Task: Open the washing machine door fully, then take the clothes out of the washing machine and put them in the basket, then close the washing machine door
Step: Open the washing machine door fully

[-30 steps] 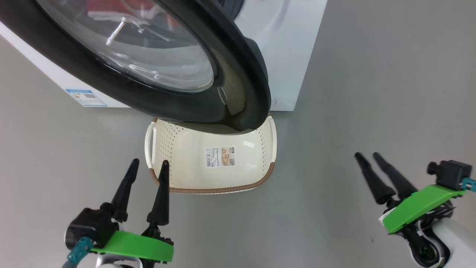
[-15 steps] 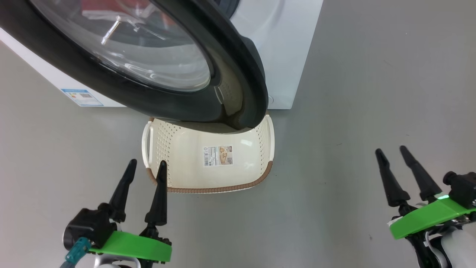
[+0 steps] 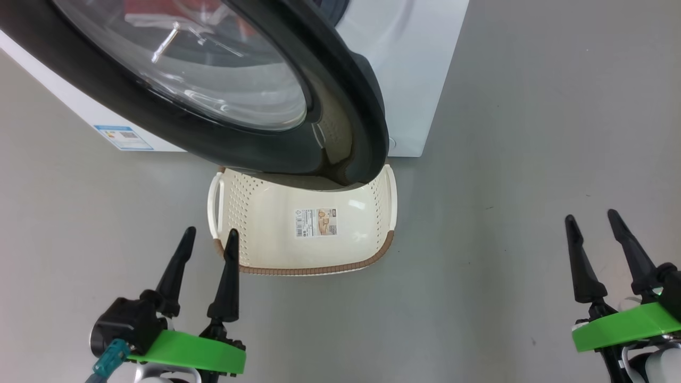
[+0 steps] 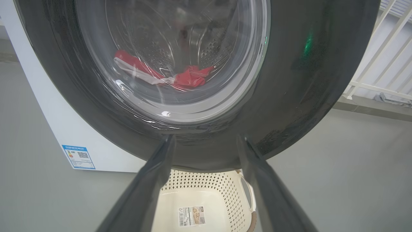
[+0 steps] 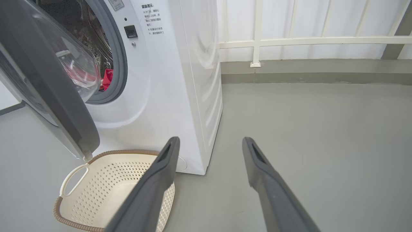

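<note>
Head: basket [image 3: 266, 234] at centre, only a sticker [image 3: 316, 222] inside; washing machine door [image 3: 340, 106] overhangs it at 12. At 7 left claw [image 3: 211, 231], at 4 right claw [image 3: 590, 214], both wide.
Left wrist: red clothes [image 4: 190, 77] inside the washing machine [image 4: 64, 129], at 12.
Right wrist: door ajar at 10.

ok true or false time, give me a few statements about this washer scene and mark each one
1. The washing machine door stands partly open above the basket. True.
2. The basket has laundry in it. False: the red clothes lie in the drum.
3. The left gripper and the right gripper are both open, holding nothing. True.
4. The right gripper reaches into the drum. False: it hovers over the grey floor, to the right of the washing machine.
</note>
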`<state>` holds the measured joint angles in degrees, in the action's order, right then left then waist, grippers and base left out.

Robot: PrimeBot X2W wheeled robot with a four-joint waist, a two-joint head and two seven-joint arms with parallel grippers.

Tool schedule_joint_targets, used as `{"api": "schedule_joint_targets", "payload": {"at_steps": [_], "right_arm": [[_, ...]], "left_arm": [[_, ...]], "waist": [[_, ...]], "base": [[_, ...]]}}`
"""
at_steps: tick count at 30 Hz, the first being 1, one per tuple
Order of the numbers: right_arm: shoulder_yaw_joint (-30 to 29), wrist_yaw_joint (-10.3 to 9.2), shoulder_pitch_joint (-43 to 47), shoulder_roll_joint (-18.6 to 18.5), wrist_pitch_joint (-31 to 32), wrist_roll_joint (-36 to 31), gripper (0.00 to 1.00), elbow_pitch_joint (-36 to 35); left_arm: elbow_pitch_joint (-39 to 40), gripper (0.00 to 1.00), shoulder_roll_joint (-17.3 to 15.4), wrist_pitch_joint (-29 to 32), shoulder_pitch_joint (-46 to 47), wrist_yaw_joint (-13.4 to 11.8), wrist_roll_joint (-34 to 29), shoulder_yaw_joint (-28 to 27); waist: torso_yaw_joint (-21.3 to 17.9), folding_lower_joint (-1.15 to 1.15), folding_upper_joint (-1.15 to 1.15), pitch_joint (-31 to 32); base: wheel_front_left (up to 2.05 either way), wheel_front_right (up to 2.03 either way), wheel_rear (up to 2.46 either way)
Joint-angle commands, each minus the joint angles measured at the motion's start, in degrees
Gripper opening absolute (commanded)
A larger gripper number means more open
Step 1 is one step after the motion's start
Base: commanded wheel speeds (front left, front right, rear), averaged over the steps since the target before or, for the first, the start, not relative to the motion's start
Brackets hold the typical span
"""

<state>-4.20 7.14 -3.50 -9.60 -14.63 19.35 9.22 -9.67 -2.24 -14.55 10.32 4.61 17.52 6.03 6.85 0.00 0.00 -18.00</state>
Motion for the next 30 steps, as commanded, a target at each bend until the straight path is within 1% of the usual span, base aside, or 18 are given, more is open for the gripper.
{"api": "schedule_joint_targets", "payload": {"at_steps": [1, 5, 12, 27, 30], "right_arm": [[0.6, 0.35, 1.0, -0.2, -0.4, -1.2, 1.0, -1.6], [-1.0, 0.35, 2.0, 1.1, -0.4, -3.0, 1.0, -1.7], [-1.9, 0.35, 2.5, 2.0, -0.4, -4.3, 1.0, -1.8], [-1.5, 0.35, 2.1, 2.4, -0.4, -4.6, 1.0, -2.3], [-0.4, 0.35, 1.8, 2.5, -0.4, -3.6, 1.0, -2.6]], "left_arm": [[1.6, 1.0, -0.6, -0.4, -0.2, 0.2, -0.7, -1.7], [1.8, 1.0, -0.6, -0.4, -0.3, 0.1, -0.8, -1.7], [2.1, 1.0, -0.6, -0.4, -0.5, 0.0, -0.9, -1.7], [2.3, 1.0, -0.6, -0.4, -0.4, 0.1, -1.0, -1.6], [2.4, 1.0, -0.6, -0.4, -0.4, 0.1, -1.0, -1.6]], "waist": [[0.1, 0.0, 0.0, 0.0], [0.1, 0.0, 0.0, 0.0], [0.0, 0.0, 0.0, 0.1], [-0.2, 0.0, 0.0, -0.1], [-0.1, 0.0, 0.0, -0.1]], "base": [[0.0, 0.0, 0.0], [0.0, 0.0, 0.0], [0.0, 0.0, 0.0], [0.0, 0.0, 0.0], [0.0, 0.0, 0.0]]}}
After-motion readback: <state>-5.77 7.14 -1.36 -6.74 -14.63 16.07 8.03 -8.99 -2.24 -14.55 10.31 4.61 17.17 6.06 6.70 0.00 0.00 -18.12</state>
